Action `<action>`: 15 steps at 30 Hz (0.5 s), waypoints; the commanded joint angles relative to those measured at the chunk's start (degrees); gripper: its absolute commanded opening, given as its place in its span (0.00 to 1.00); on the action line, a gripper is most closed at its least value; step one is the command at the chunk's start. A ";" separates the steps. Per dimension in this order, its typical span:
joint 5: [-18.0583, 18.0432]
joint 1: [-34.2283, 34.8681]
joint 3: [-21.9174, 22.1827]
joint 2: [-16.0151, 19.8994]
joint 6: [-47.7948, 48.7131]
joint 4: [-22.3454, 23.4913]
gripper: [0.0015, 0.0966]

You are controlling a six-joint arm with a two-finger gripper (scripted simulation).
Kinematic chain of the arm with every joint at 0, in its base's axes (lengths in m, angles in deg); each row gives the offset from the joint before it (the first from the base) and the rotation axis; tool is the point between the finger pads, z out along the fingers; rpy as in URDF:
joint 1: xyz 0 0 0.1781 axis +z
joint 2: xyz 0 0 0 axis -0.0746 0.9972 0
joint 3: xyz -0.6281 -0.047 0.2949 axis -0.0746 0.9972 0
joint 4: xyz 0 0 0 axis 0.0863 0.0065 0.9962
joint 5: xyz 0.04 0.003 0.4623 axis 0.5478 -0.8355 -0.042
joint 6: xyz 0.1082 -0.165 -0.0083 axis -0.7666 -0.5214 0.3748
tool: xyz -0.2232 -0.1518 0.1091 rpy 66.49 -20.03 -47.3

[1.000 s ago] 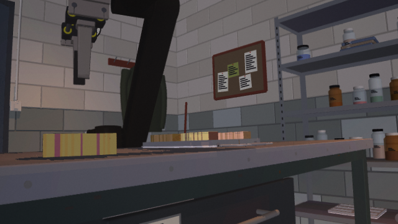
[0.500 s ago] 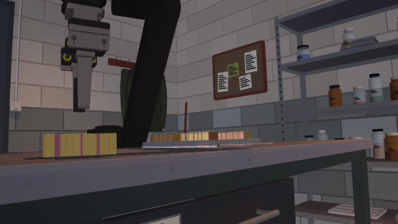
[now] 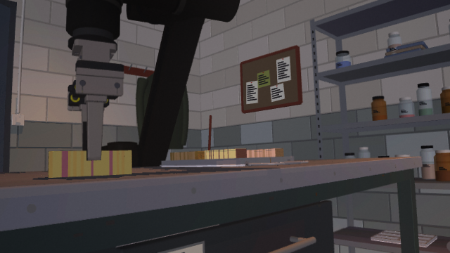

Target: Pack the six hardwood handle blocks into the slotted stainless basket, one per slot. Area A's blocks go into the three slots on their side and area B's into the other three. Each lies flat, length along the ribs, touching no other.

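Observation:
A yellow hardwood block with pink stripes (image 3: 90, 163) lies flat on the left of the workbench, well apart from the low stainless basket (image 3: 228, 160) further back at the centre. Several blocks (image 3: 225, 153), from tan through yellow to pinkish, lie in a row in the basket; I cannot tell whether they touch. A thin dark red rod (image 3: 210, 132) stands upright behind the basket. My gripper (image 3: 94, 154) has come straight down over the middle of the striped block, its fingertips level with the block's upper half. It is open and holds nothing.
The bench's front edge (image 3: 211, 191) runs close below the striped block. The arm's dark link (image 3: 168, 88) rises between block and basket. A metal shelf unit with jars (image 3: 383, 105) stands to the right beyond the bench, and a cork board (image 3: 270, 79) hangs on the back wall.

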 commanded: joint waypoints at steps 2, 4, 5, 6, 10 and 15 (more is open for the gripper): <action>0.12 0.00 -0.09 -0.12 0.00 -0.07 0.57; 0.15 0.00 -0.08 -0.12 0.00 -0.07 0.57; 0.16 0.00 -0.08 -0.12 0.00 -0.07 0.57; 0.16 0.00 -0.08 -0.13 0.00 -0.07 0.57; 0.18 0.00 -0.05 -0.11 0.00 -0.06 0.57; 0.19 0.00 -0.03 -0.10 0.00 -0.06 0.53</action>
